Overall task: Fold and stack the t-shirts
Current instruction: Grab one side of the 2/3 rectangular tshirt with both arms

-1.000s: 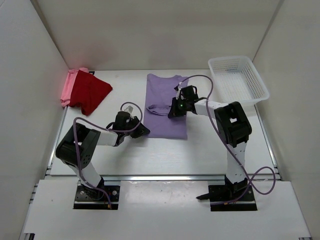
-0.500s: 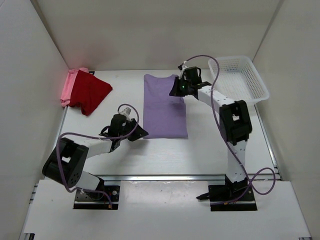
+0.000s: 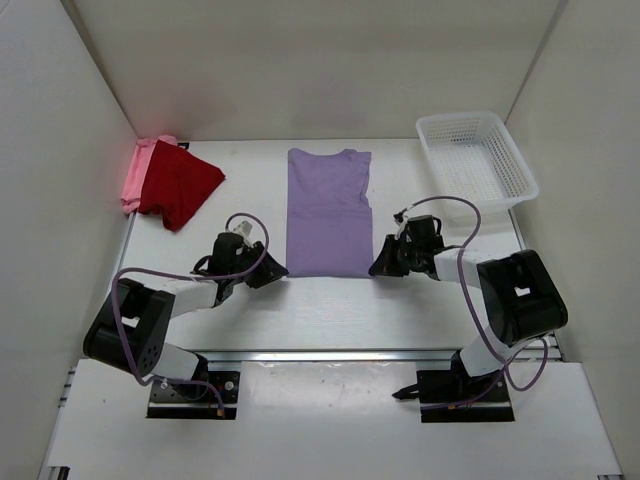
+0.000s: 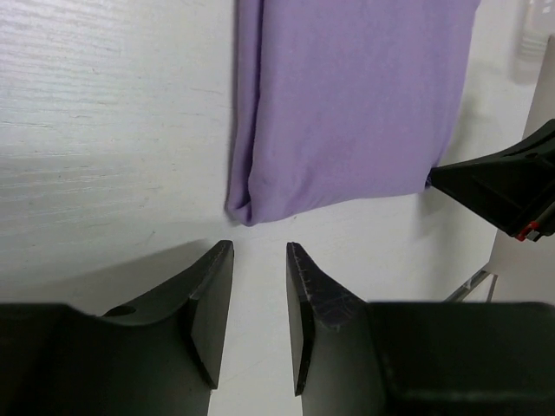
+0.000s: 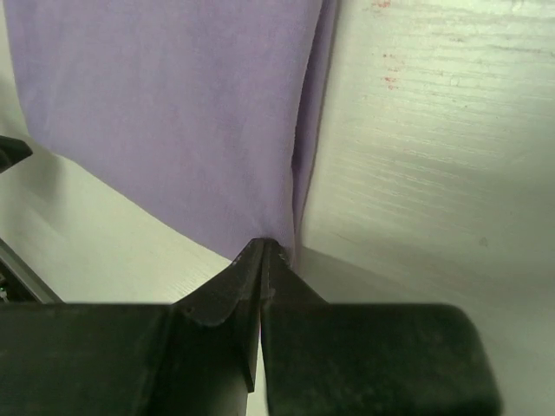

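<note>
White table [image 3: 330,305] fills centre frame, faint streaks on surface. Plain white walls: left [image 3: 50,190], back [image 3: 320,60], right [image 3: 595,140]. Light even, soft shadows. White mesh basket [image 3: 462,116] upper right. Metal rail [image 3: 330,354] along near edge.

On the white table [image 3: 330,305] a lavender shirt [image 3: 328,212] is laid flat at centre. A dark red shirt [image 3: 180,187] is heaped partly over a pink shirt [image 3: 133,178] at upper left, and a mesh basket [image 3: 476,160] is set at upper right.
</note>
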`<state>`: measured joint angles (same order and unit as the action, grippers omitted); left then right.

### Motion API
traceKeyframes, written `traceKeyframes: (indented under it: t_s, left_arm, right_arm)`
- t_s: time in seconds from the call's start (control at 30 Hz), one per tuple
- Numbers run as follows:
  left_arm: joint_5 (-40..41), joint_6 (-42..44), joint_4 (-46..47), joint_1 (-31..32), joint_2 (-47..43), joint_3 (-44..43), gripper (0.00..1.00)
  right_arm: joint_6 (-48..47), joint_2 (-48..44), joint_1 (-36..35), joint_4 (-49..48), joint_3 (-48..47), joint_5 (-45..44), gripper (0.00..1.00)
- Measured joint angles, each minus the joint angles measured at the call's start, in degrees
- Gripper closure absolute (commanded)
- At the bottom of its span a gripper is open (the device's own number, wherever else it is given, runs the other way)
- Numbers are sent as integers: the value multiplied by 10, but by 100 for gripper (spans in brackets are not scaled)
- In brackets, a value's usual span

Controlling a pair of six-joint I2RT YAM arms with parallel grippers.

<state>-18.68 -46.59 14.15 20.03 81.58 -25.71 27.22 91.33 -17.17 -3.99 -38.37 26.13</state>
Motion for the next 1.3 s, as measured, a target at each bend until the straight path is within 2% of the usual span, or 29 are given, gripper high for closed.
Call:
traceKeyframes:
  t_s: [0.2, 0.23, 0.33, 0.4, 0.47, 0.53, 0.73, 0.83, 0.93, 0.97, 1.03, 1.2, 1.3]
  left_arm:
    - [-2, 0, 0, 0, 10, 0, 49]
    - [-1, 0, 0, 0, 10, 0, 47]
    - [0, 0, 0, 0, 20, -1, 45]
    - [-2, -2, 6, 1, 31, -6, 48]
    - [0, -3, 9, 5, 43, -15, 54]
    - [4, -7, 15, 8, 56, -21, 55]
    - [9, -22, 49, 13, 87, -27, 68]
    - [11, -26, 56, 16, 102, -35, 78]
    - [14, -27, 56, 19, 108, -40, 88]
    - [16, -26, 56, 21, 108, -40, 91]
    - [17, -25, 53, 23, 108, -42, 100]
    - [24, -15, 26, 29, 90, -44, 100]
    - [23, 3, -8, 39, 44, -27, 100]
  right_arm:
    - [7, -2, 4, -58, 31, 8, 98]
    - [10, -4, 6, -66, 36, 12, 95]
    - [15, -24, 12, -68, 49, 19, 77]
    - [16, -51, 15, -67, 59, 19, 70]
    - [19, -80, 21, -73, 72, 19, 66]
    - [22, -98, 30, -80, 86, 18, 65]
    - [31, -51, 42, -97, 92, 26, 66]
    - [39, -29, 41, -132, 91, 44, 70]
    - [51, -2, 41, -151, 81, 68, 80]
    - [54, 7, 41, -152, 76, 71, 89]
    - [56, 19, 39, -153, 70, 75, 98]
    - [59, 14, 36, -148, 74, 74, 100]
    - [58, -35, 24, -135, 109, 61, 100]
